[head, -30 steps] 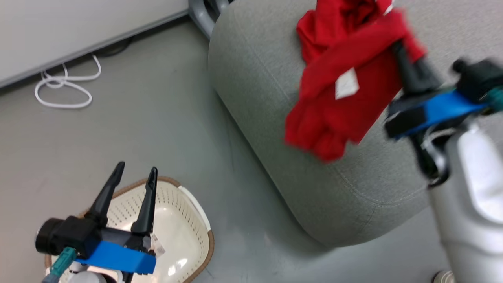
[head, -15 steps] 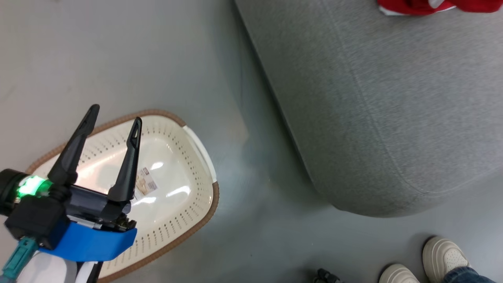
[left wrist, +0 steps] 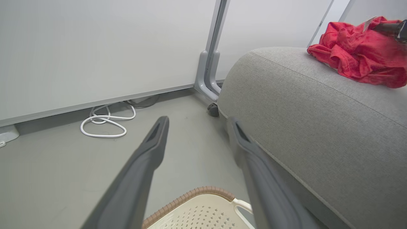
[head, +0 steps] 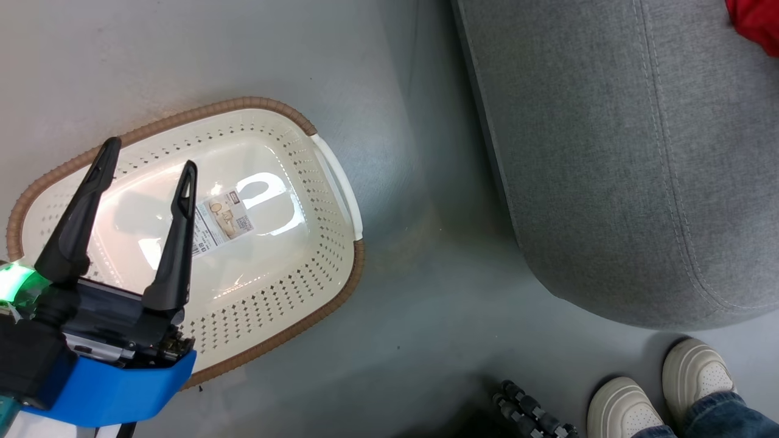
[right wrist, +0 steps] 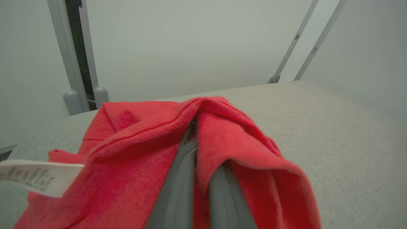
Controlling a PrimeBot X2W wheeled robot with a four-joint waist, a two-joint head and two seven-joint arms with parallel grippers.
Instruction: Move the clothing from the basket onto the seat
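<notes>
The cream basket (head: 331,176) with its brown rim (left wrist: 197,192) stands on the floor, holding just a printed sticker. My left gripper (head: 149,164) hangs open above its near end, fingers spread (left wrist: 197,127) with nothing between them. The grey seat (head: 608,170) lies to the right (left wrist: 302,111). Red clothing (left wrist: 359,60) is heaped on the seat's top, and a corner shows at the head view's edge (head: 758,24). My right gripper (right wrist: 194,133) is shut on the clothing (right wrist: 133,152), which drapes over both fingers above the seat (right wrist: 334,127); a white label (right wrist: 38,181) hangs at the left.
A person's two white shoes (head: 663,395) stand on the floor by the seat's near corner, beside a black jointed object (head: 529,413). A white cable (left wrist: 105,121) coils along the wall base, and a grey partition post (left wrist: 210,73) rises behind the seat.
The head camera has swung down and left, so the basket sits higher and larger and the shoes have come in. The right gripper with its red garment has left the head view.
</notes>
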